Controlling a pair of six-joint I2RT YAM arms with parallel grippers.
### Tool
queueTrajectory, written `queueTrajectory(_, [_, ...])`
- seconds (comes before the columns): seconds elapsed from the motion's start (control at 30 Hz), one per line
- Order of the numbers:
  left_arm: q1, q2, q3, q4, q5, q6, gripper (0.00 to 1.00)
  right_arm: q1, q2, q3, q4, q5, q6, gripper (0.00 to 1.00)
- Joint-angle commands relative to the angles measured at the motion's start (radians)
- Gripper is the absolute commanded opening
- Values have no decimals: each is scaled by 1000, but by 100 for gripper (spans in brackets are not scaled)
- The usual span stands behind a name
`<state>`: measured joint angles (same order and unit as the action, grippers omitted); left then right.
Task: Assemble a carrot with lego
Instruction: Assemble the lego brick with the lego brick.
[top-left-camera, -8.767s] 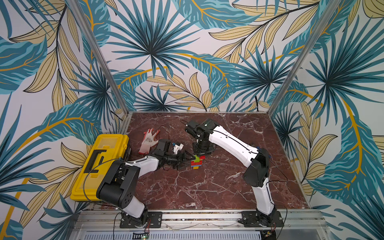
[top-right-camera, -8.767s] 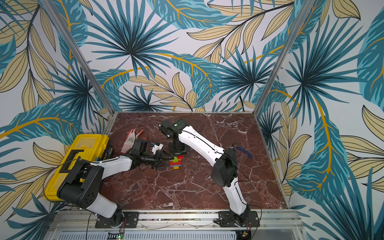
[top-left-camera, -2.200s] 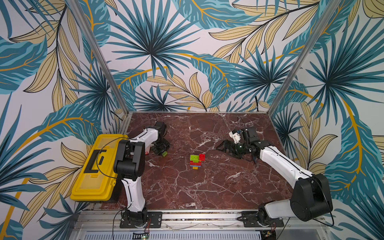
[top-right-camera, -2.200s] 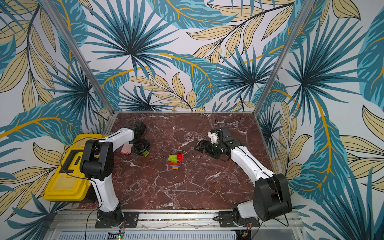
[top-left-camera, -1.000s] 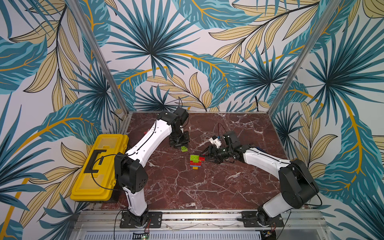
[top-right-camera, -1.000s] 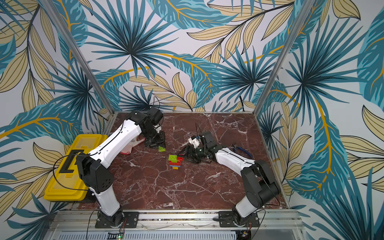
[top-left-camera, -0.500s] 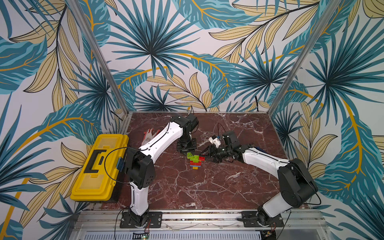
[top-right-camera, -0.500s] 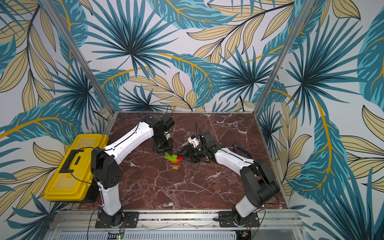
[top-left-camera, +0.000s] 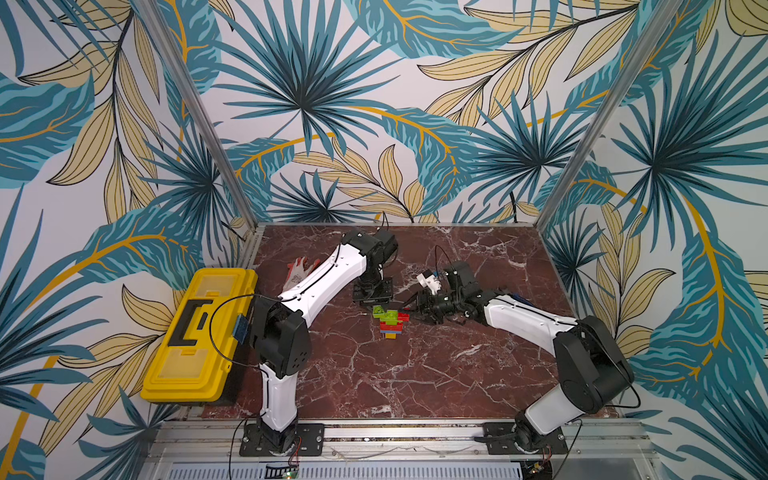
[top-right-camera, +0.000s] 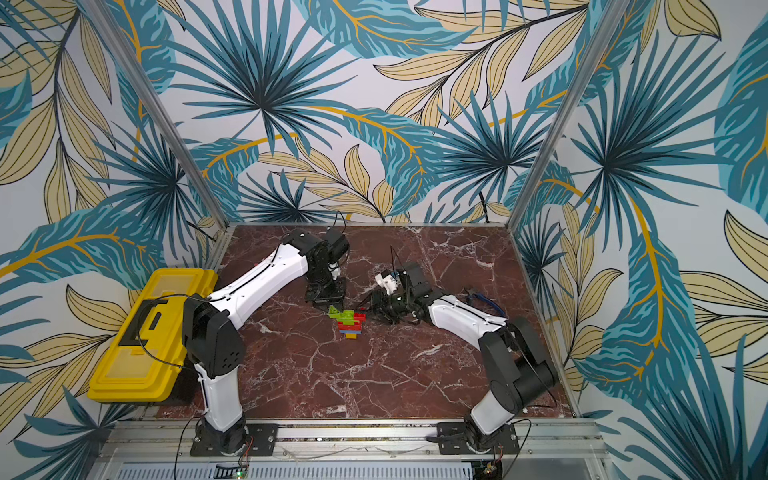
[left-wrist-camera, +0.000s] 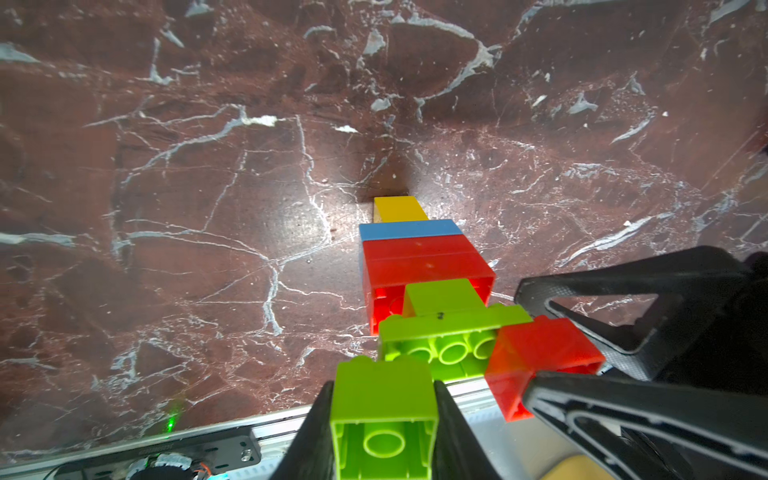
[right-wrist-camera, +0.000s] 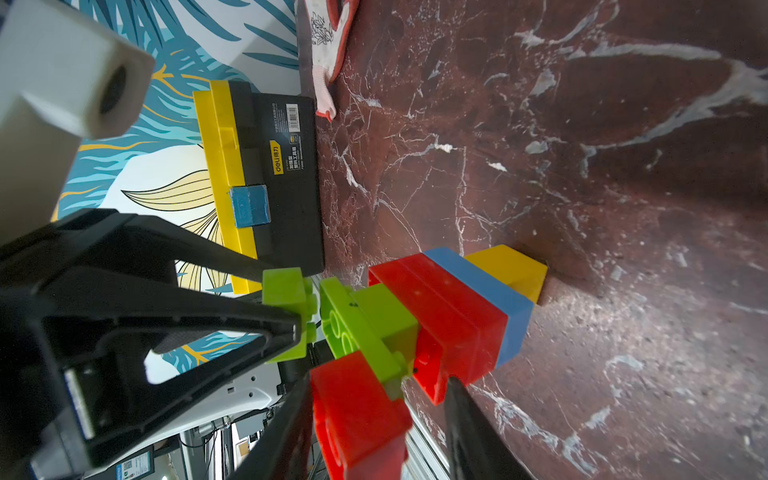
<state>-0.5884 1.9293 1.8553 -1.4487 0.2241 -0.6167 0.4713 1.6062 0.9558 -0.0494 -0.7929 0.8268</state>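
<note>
The carrot (top-left-camera: 390, 325) stands upright mid-table, yellow tip at the bottom, then blue, red, green leaves (small red piece (top-left-camera: 402, 317) at their 3 o'clock); lime green brick (left-wrist-camera: 384, 399) just beside, at 11 o'clock.

Both top views look down from high above the multicoloured plastic brick stack (top-left-camera: 390, 324), which each wrist camera faces from close range.

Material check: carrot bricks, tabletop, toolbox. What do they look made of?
Carrot bricks: glossy moulded plastic; hollow undersides with tubes, sharp highlights.
Tabletop: red-brown marble look, white veins, slight sheen; real stone or printed laminate, cannot tell.
Toolbox: hard yellow plastic, satin, moulded lid panels, black handle.
</note>
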Motion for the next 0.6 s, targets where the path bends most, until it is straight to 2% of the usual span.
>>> queueTrajectory(0.0, [-4, 12, 32, -30, -26, 9, 24, 6, 27, 2, -7, 12, 0, 50])
queueTrajectory(0.57, [-22, 39, 36, -29, -24, -8, 24, 6, 34, -12, 10, 8, 9, 48])
